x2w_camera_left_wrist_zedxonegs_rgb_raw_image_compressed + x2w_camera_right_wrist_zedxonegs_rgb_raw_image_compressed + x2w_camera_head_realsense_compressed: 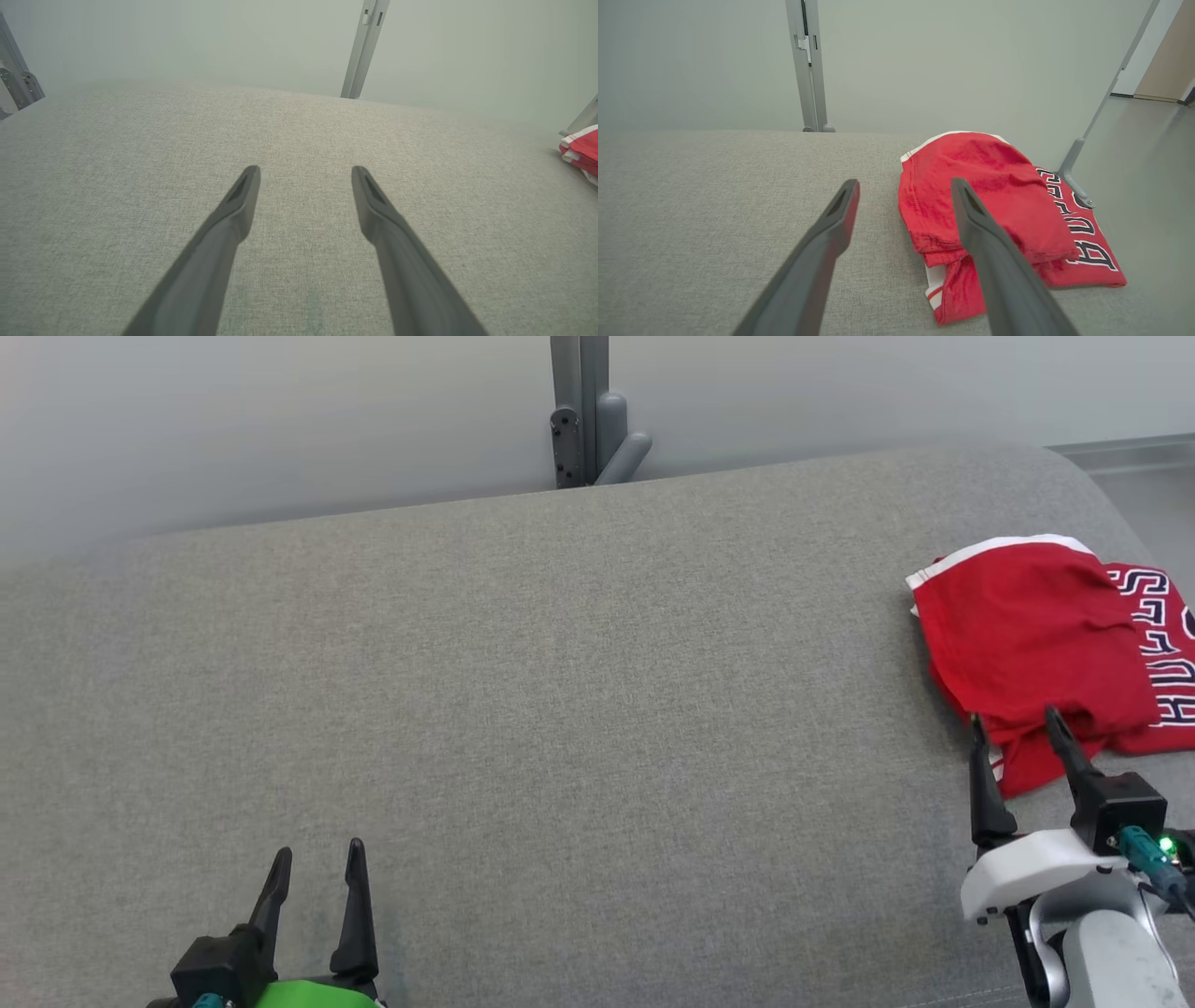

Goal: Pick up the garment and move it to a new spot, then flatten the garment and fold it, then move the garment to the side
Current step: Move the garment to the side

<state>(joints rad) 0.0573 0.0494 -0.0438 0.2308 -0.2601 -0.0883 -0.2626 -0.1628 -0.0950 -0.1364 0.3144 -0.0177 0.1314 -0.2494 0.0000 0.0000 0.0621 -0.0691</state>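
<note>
The garment [1036, 644] is a red jersey with white trim and dark lettering, lying bunched and roughly folded at the right end of the grey cushioned surface [560, 709]. It also appears in the right wrist view as a red heap [994, 210] and at the far right edge of the left wrist view [581, 149]. My right gripper [1018, 728] is open, hovering just at the garment's near edge, its fingers [976, 224] empty. My left gripper [317, 863] stands open at the lower left, far from the garment, nothing between its fingers [243, 196].
A grey metal post [581, 411] with a bracket rises behind the back edge of the surface. Another slanted post [1078, 158] stands off the right end, where the floor [1148, 154] begins. The surface's right edge curves down near the garment.
</note>
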